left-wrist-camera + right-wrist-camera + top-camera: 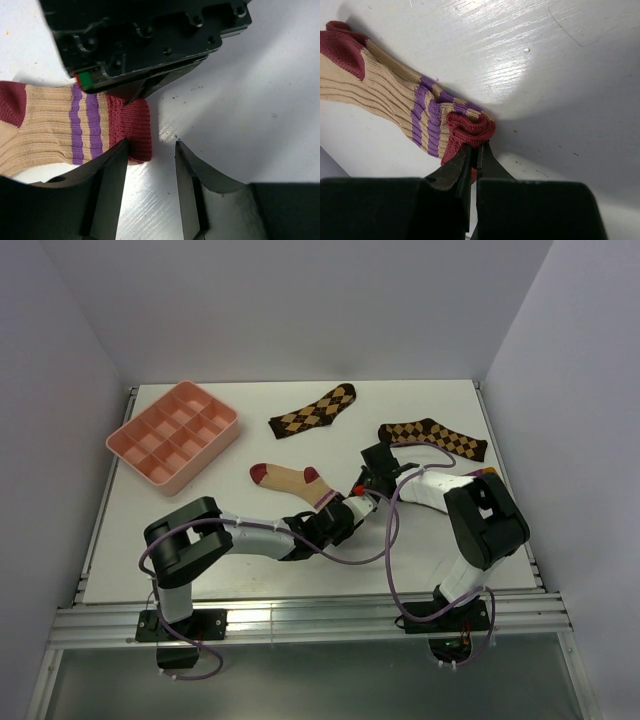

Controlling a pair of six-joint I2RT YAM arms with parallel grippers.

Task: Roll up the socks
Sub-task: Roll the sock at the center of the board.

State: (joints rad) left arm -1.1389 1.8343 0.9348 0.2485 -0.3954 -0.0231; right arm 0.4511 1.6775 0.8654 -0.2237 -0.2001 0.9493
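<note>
The tan sock (290, 480) lies flat mid-table, its maroon toe to the left and its purple-striped cuff to the right. My right gripper (476, 147) is shut on the bunched maroon cuff (470, 127), pinching a fold of it just off the table. In the top view it sits at the sock's right end (362, 488). My left gripper (151, 147) is open at the same cuff (132, 130). One of its fingers (112, 170) overlaps the cuff's edge and the other (192, 170) stands over bare table. A scrap of orange and purple shows by the right arm (487, 472), too small to identify.
A pink compartment tray (172, 433) stands at the back left. Two dark brown argyle socks lie at the back, one in the middle (313, 411) and one to the right (432, 437). Both forearms cross the table's near middle. White walls close in the sides.
</note>
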